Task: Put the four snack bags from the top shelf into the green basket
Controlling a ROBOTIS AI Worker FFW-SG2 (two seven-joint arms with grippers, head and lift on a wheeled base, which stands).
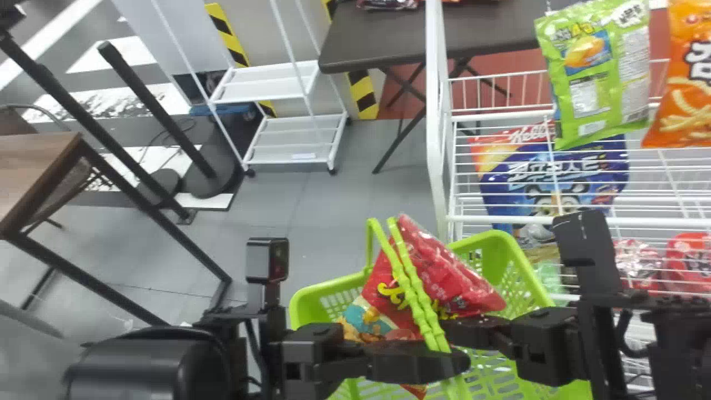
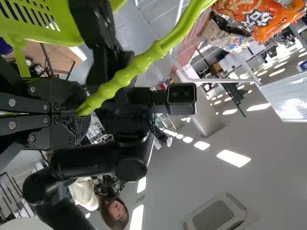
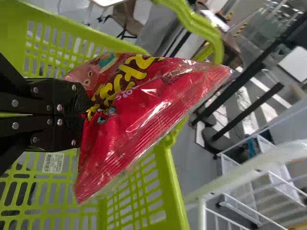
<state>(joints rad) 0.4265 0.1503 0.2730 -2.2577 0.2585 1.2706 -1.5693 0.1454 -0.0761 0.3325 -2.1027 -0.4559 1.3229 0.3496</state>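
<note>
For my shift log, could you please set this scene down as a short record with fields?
Container: green basket, beside the white rack
Left pincer: shut on the basket's handles
Right pincer: shut on the red snack bag
Red snack bag: over the basket's opening, next to the handles
Upper part of rack: green snack bag and orange snack bag
Lower shelf: blue bag
Task state: red bag not yet released
</note>
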